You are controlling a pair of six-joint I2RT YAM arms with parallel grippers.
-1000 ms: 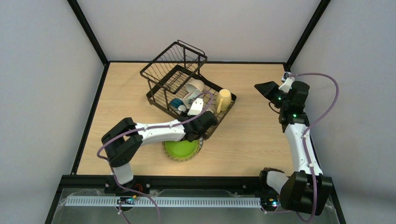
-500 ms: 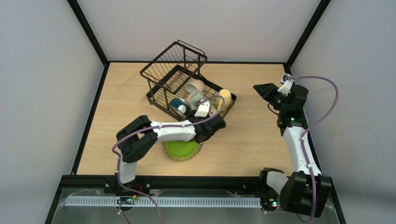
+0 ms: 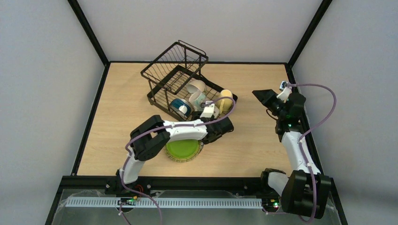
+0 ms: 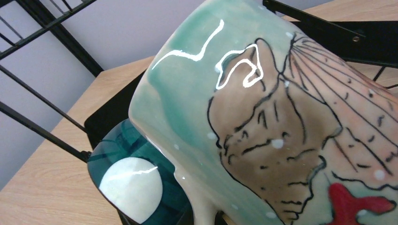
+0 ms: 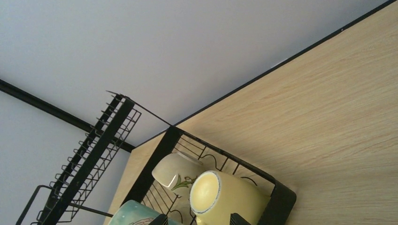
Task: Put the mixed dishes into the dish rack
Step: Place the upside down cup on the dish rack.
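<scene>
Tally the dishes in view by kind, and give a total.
Mugs: 3 (yellow mug, painted cream mug, pale green mug)
Bowls: 2 (white bowl, blue bowl)
Plates: 1 (green plate)
Total: 6

The dish rack (image 5: pixel 281 197) fills the 7 o'clock corner, its raised tier (image 5: pixel 91 150) slanting up toward 10. In its tray a yellow mug (image 5: pixel 230 197) stands upside down, with a cream mug (image 5: pixel 174 171) just behind at its 10 o'clock and a pale green dish (image 5: pixel 136 212) at its 8. The end effector's (image 5: pixel 197 220) dark fingertips (image 5: pixel 159 219) stand apart at 6, and the wooden surface (image 5: pixel 328 117) spreads toward 3
</scene>
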